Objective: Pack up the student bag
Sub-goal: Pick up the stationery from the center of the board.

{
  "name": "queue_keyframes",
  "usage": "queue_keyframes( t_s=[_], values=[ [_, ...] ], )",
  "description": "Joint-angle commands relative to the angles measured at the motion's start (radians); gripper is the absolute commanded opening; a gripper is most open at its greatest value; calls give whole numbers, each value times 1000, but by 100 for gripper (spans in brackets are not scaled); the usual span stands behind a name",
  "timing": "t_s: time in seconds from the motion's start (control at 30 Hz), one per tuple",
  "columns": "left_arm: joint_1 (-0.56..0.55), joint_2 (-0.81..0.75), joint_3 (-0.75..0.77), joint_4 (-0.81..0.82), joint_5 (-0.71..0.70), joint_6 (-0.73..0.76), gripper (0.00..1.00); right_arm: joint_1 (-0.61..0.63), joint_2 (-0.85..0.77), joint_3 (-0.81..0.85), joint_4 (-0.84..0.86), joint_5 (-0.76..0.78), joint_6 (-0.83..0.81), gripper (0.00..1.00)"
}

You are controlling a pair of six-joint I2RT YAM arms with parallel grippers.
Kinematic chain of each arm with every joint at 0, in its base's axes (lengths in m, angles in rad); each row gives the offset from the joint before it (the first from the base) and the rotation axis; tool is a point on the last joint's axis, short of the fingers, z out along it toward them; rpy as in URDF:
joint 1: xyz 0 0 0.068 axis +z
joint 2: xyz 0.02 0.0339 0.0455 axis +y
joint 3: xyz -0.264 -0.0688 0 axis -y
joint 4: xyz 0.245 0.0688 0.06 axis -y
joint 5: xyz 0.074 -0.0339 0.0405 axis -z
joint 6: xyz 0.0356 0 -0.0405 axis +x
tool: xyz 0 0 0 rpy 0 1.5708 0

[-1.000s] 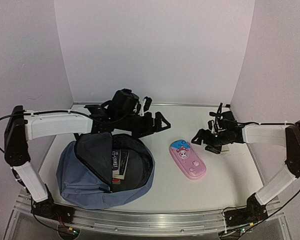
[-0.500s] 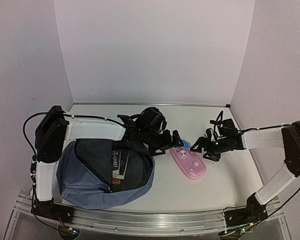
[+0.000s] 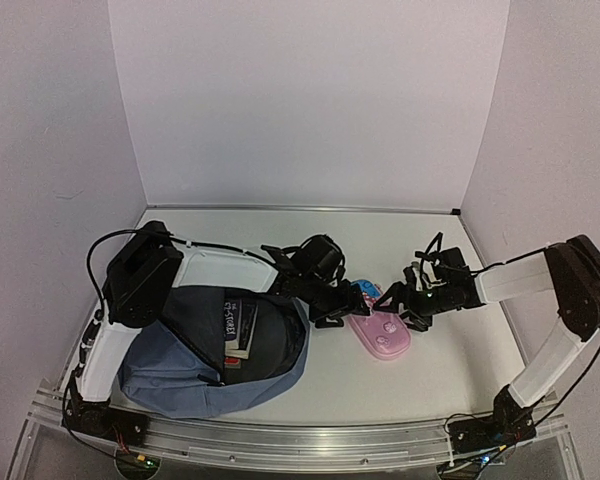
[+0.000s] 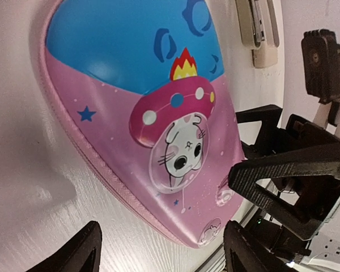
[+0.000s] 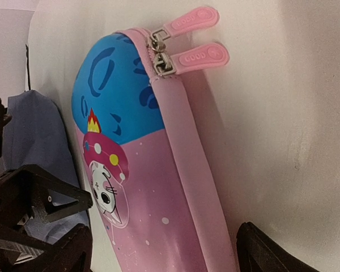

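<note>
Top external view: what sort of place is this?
Probably a lab robot test cell: plain white walls box in a white table, a left arm and right arm mount on an aluminium rail, and a student bag and pink pencil case lie as props.

Left arm covers part of student bag; pencil case cropped in both wrist views.
</note>
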Motion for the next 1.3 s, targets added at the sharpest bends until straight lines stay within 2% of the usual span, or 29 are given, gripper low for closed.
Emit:
queue_keyframes(
  t_s=[0.0, 0.17, 0.27, 0.43, 0.57, 0.63, 0.83, 0.93, 1.1, 1.27],
  values=[
    [4, 46, 76, 12, 31, -1, 71, -3, 16, -5, 56, -36, 4, 87],
    [5, 88, 118, -51, 9, 21, 67, -3, 28, -10, 85, -59, 20, 86],
    [5, 104, 119, -36, 22, 22, 65, -2, 46, -14, 112, -79, 33, 86],
    [7, 131, 139, -3, 52, 22, 47, -2, 66, -18, 144, -123, 42, 84],
    [8, 135, 140, 6, 63, 20, 42, -3, 62, -21, 174, -147, 58, 81],
    [8, 132, 131, 22, 69, 19, 40, -2, 62, -22, 197, -163, 72, 74],
    [18, 98, 89, 64, 65, 15, 40, -3, 36, -18, 227, -185, 96, 39],
    [25, 69, 59, 74, 41, 15, 40, -3, 9, -14, 227, -185, 104, 26],
    [43, -3, 0, 103, 7, 39, 44, -3, -28, -7, 227, -178, 117, 14],
    [63, -118, -36, 68, -43, 140, 62, -2, -82, 6, 219, -161, 119, 12]
  ],
)
